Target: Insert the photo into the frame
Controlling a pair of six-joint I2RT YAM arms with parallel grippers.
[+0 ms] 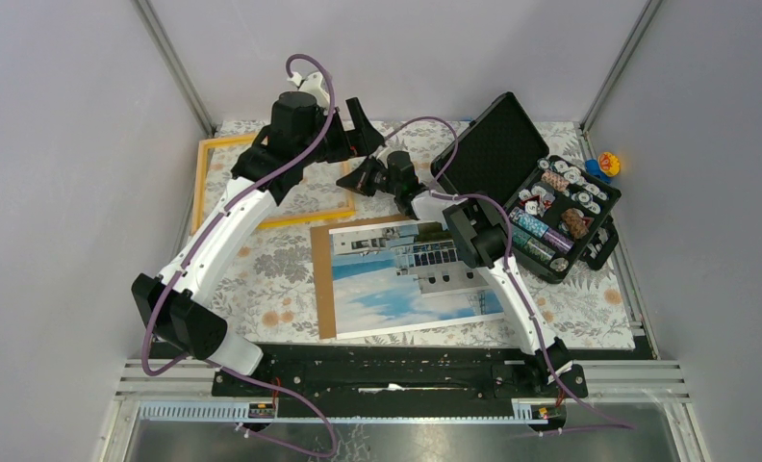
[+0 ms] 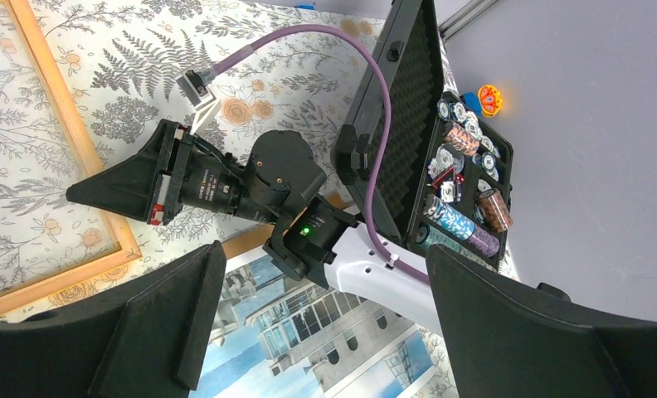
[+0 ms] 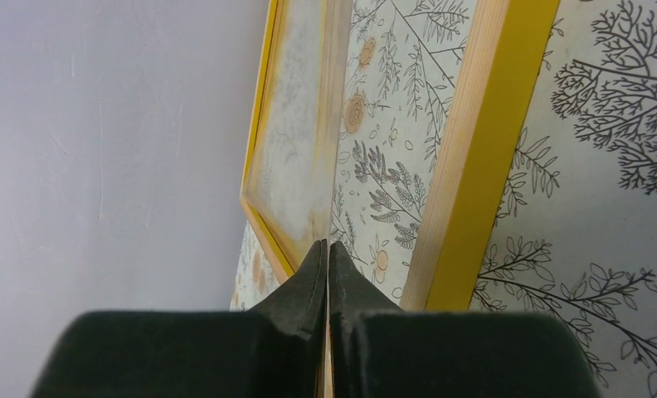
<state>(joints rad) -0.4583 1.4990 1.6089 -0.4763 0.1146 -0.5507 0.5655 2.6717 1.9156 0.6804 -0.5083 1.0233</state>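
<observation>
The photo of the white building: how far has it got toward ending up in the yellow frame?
Done: nothing that shows; the photo lies on the brown backing board, outside the frame. In hand: the right gripper, shut, points at the frame's edge while the left gripper hangs open above. Left: picking up the photo and laying it in the frame.

The overhead camera is looking down from high at the near edge, taking in the whole counter. The left wrist camera is peering down over the right claw. The right wrist camera is hugging the frame, which all three views are sharing.
</observation>
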